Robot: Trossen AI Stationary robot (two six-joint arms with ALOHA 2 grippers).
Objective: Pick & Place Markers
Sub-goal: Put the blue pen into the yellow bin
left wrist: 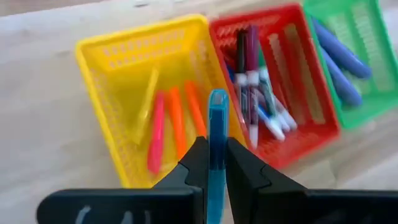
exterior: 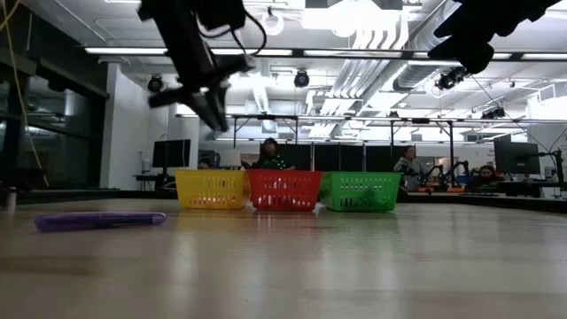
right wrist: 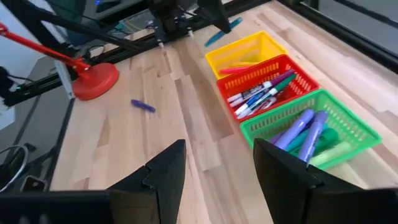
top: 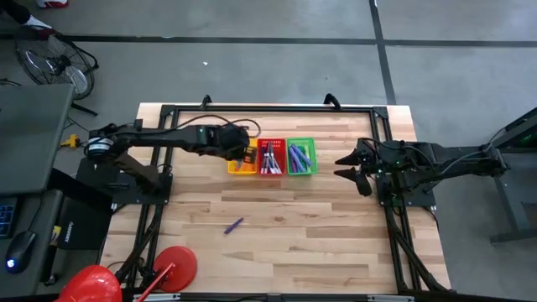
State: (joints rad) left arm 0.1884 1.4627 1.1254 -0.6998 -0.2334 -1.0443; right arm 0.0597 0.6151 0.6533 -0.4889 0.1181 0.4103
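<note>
Sorted: most markers (right wrist: 267, 93) lie in the three baskets (top: 270, 169).
Left end effector (left wrist: 211, 163): clamped on teal marker (left wrist: 217, 134) above the yellow basket (left wrist: 106, 53).
Right end effector (right wrist: 214, 171): spread, empty, waiting.
Remaining: purple marker (top: 234, 225) on worktop (top: 294, 226).

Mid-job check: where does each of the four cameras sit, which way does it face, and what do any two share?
High view: overhead, straight down; table, both arms.
Low view: table height, looking across at three baskets; arms hang from above.
Left wrist view: above the yellow basket; left gripper shut on a teal marker.
Right wrist view: looks across the table; right gripper open.
Shared: the purple marker on the table shows in high, low and right wrist views.
</note>
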